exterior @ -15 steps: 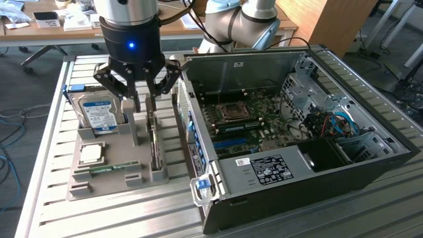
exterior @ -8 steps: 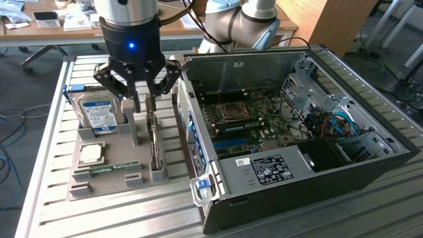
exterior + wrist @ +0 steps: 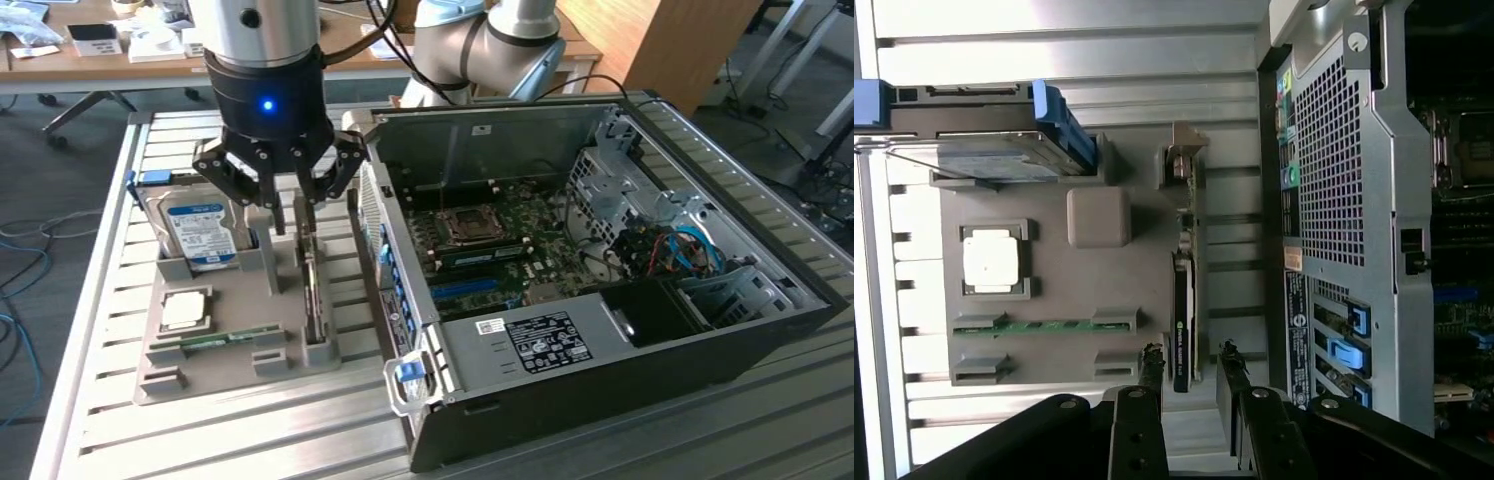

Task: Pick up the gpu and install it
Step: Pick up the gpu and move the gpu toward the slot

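The step in hand looked like the grasp itself, with the card not yet gripped. The black multi-link hand (image 3: 296, 212) hung over the grey moulded parts tray (image 3: 227, 372) in the left-centre of the exterior view. Its jaws stood well apart and held nothing.

To do the grasp well, I judged the hand should stay centred on the card's thin line, so that both fingers (image 3: 1151, 368) meet the faces squarely and at once. A grip on the stiff board by the cooler block would probably be safer than one on the end bracket. The tray's upright grey post (image 3: 276, 262) stood just beside the card, on the exterior view's left of it, so that finger had little room.

The gpu (image 3: 311, 290), a thin green circuit board with a black cooler block, stood on edge in a slot along the tray's side nearest the open black computer case (image 3: 561, 410). It lay directly below the hand, and the wrist view showed its cooler end (image 3: 1180, 335) between the two fingertips. I could not tell whether either finger touched it.

Elsewhere in the tray were a silver hard drive with a blue label (image 3: 200, 232), a square silver processor (image 3: 184, 308) and a narrow green memory stick (image 3: 220, 338). The tray rested on a slatted metal worktop (image 3: 200, 440).
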{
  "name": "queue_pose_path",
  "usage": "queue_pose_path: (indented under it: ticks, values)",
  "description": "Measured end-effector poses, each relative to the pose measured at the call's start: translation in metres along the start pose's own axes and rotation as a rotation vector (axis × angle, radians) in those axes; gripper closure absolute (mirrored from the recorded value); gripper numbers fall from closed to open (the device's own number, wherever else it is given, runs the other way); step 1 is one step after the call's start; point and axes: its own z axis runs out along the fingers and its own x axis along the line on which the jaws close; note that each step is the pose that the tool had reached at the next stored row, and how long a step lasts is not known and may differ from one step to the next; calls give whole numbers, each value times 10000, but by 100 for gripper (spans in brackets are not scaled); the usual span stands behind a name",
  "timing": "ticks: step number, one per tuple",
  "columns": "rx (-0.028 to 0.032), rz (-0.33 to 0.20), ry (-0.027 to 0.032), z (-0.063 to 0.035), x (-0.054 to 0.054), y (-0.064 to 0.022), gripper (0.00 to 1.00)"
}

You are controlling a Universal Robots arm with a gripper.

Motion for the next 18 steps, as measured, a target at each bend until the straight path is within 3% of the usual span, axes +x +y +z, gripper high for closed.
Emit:
queue_pose_path:
  ticks: [18]
  values:
    - [0, 0, 0, 233, 6, -9, 64]
